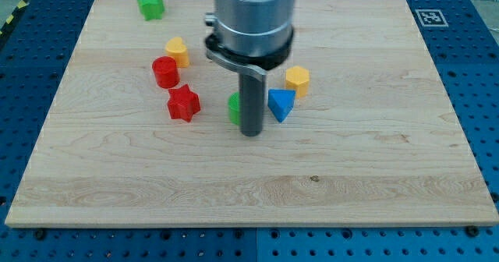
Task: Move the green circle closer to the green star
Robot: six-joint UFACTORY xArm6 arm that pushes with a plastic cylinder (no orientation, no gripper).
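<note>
The green circle [233, 107] sits near the board's middle, mostly hidden behind my rod; only its left edge shows. My tip [250, 134] rests on the board just right of and slightly below the green circle, apparently touching it. The green star [150, 4] lies far off at the view's top left. The rod hangs from a grey cylinder at the view's top centre.
A blue triangle [281, 104] is just right of the rod. An orange hexagon [297, 80] is above it. A yellow block [178, 51], a red cylinder [165, 72] and a red star [184, 103] lie left of the green circle, between it and the green star. The wooden board [374, 161] lies on a blue pegboard table.
</note>
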